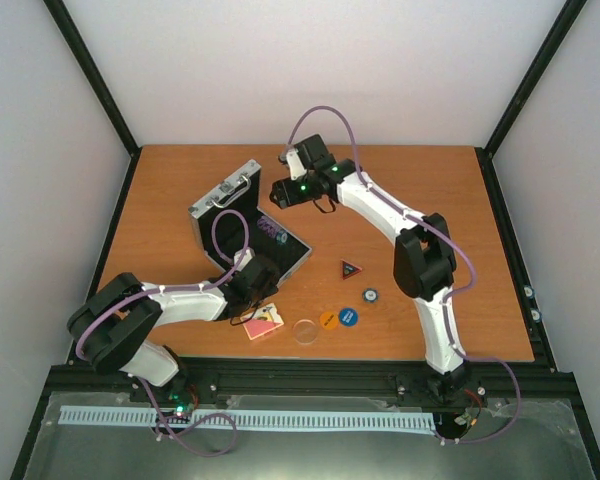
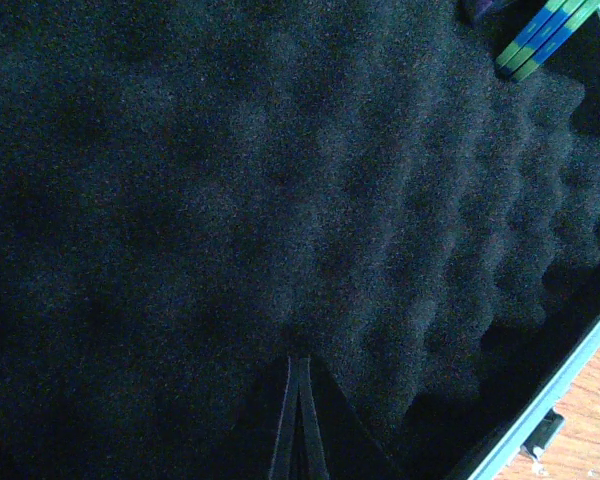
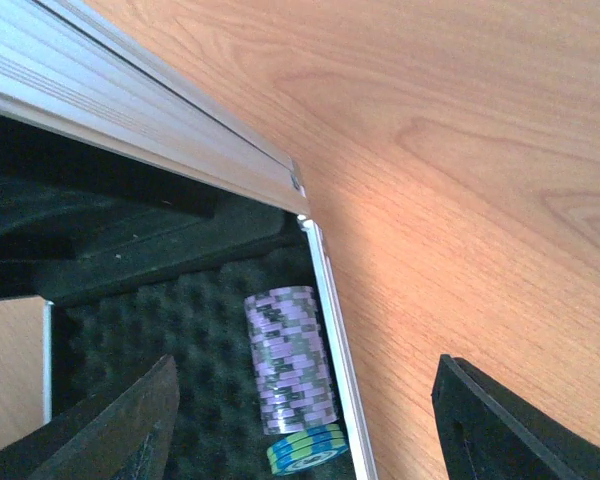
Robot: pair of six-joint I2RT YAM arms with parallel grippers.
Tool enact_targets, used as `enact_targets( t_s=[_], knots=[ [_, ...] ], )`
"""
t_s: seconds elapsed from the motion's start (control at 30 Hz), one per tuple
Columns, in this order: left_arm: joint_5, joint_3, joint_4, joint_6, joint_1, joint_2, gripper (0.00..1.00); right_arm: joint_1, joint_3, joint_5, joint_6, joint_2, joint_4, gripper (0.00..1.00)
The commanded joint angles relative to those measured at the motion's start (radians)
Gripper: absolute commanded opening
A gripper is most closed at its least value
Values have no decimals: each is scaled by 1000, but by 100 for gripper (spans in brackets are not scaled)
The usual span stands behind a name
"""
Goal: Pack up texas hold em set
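The silver case [image 1: 242, 190] lies open at the table's middle left, black foam inside. My left gripper [image 1: 265, 272] is shut with nothing in it, its tips [image 2: 298, 366] pressed down against the foam lining [image 2: 280, 180]. My right gripper [image 1: 278, 193] hovers open [image 3: 310, 432] over the case's far corner, above a row of purple chips [image 3: 290, 358] and a few blue-green chips [image 3: 308, 450] that lie along the case rim [image 3: 330, 320]. On the table lie the pink card deck [image 1: 264, 324], clear disc [image 1: 305, 331], orange disc [image 1: 327, 320], blue disc [image 1: 348, 317], blue-white chip [image 1: 369, 296] and red-black triangle [image 1: 351, 268].
The raised lid [image 3: 130, 100] stands at the case's far left side, its handle [image 1: 237, 187] on top. In the left wrist view the blue-green chips [image 2: 545, 35] show at the top right and the case edge [image 2: 555, 395] at the bottom right. Black frame posts border the table.
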Motion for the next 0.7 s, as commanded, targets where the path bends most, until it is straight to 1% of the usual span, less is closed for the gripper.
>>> enact_targets(
  t_s=[0.0, 0.13, 0.43, 0.57, 0.67],
  knots=[
    [63, -66, -219, -3, -5, 78, 1, 2, -26, -4, 0, -100, 66, 72],
    [64, -65, -217, -2, -4, 83, 1, 3, -14, -19, 3, -118, 83, 71],
    [65, -67, -215, -1, -5, 80, 1, 3, 131, -63, 12, -21, 30, 71],
    [64, -66, -214, 1, -4, 85, 1, 5, 183, -87, 29, 11, 50, 71],
    [66, -64, -212, 3, -4, 86, 1, 7, 288, -92, 36, 68, 27, 71]
  ],
)
